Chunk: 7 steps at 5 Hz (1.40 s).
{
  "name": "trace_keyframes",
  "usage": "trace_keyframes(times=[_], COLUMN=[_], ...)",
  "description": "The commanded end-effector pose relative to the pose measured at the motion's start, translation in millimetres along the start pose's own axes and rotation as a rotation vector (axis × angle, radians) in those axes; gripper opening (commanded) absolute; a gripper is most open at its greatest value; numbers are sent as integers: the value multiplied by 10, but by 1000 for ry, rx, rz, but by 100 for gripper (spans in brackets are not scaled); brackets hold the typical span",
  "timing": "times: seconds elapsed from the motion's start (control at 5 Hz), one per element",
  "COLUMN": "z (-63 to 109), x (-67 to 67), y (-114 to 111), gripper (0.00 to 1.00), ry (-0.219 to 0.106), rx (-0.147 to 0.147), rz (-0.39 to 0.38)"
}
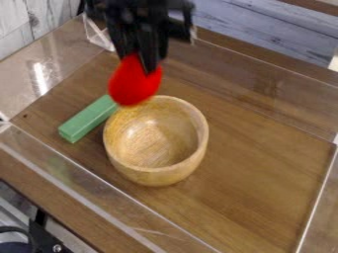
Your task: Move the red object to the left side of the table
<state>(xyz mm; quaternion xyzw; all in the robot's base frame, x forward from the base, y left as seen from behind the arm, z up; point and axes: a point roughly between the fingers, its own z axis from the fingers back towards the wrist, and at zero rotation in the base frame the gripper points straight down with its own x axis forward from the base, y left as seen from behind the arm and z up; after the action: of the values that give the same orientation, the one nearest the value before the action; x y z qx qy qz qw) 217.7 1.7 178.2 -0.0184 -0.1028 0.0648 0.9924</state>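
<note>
The red object (132, 83), a round bright-red toy fruit, hangs in the air just above the upper-left rim of the wooden bowl (156, 139). My black gripper (137, 59) comes down from the top of the view and is shut on the red object's top. Motion blur softens the fingertips. The brown wood-grain table (251, 128) lies below.
A green rectangular block (87, 118) lies on the table just left of the bowl. Low clear acrylic walls (79, 178) edge the tabletop. A small clear stand (103, 38) sits at the back left corner.
</note>
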Motion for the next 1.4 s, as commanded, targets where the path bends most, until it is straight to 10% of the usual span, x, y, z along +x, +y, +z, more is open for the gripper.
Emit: trace_keyframes(times=[0.0, 0.6, 1.2], z=[-12, 52, 205], x=[45, 75, 82], y=[125, 780, 621], gripper=[0, 0, 0], ry=[-34, -54, -62], rx=[23, 9, -24], rz=[112, 121, 68])
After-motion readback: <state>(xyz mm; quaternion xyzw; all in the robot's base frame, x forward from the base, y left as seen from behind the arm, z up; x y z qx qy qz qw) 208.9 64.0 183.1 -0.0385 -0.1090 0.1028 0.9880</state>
